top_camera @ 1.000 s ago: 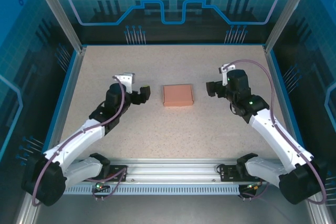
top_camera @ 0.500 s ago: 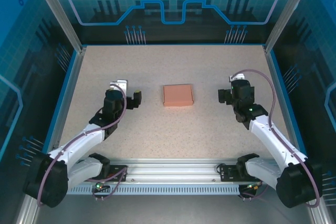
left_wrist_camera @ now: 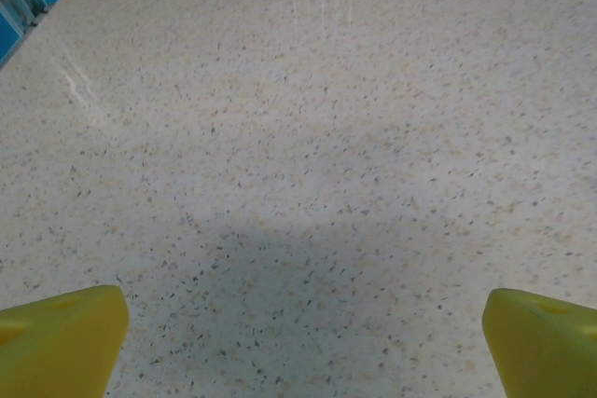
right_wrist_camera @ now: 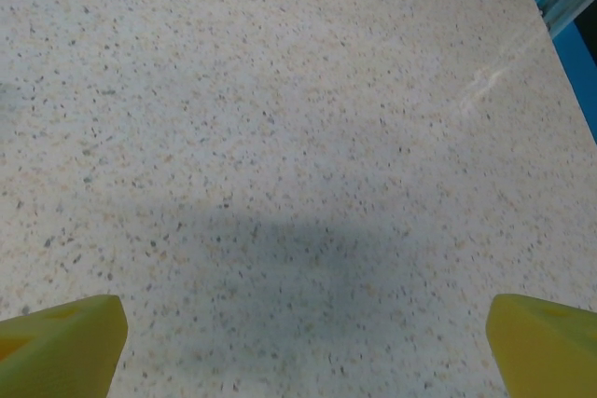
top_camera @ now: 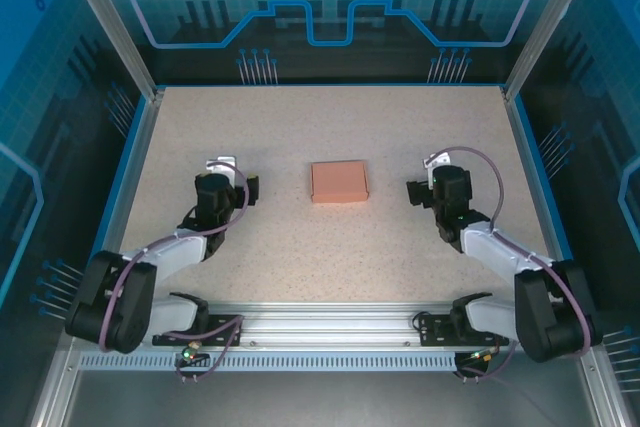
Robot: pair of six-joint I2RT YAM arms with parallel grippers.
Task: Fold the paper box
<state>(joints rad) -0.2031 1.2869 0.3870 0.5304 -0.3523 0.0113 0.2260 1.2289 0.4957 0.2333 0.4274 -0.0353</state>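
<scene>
Jaws on both grippers stand wide apart, and they hold nothing. The left gripper [top_camera: 238, 177] sits low over the table [top_camera: 300, 257] on the left side. The right gripper [top_camera: 422, 177] sits low on the right side. In the left wrist view, the yellow fingertips [left_wrist_camera: 58, 342] are far apart, with speckled table top between them. The right wrist view shows the same thing.

The paper box [top_camera: 339, 182] lies in the middle of the table, between the two grippers and well apart from each. It touches neither one. From above it looks like a small, neat pink block with straight sides. No flaps stick out that can be seen.

So the folding looks done, or very close to done. The box seems shut and it rests by itself. The top view cannot show if every flap is tucked in tight, since the sides are too small to tell. If something is left, it is likely just a last press or a check.
</scene>
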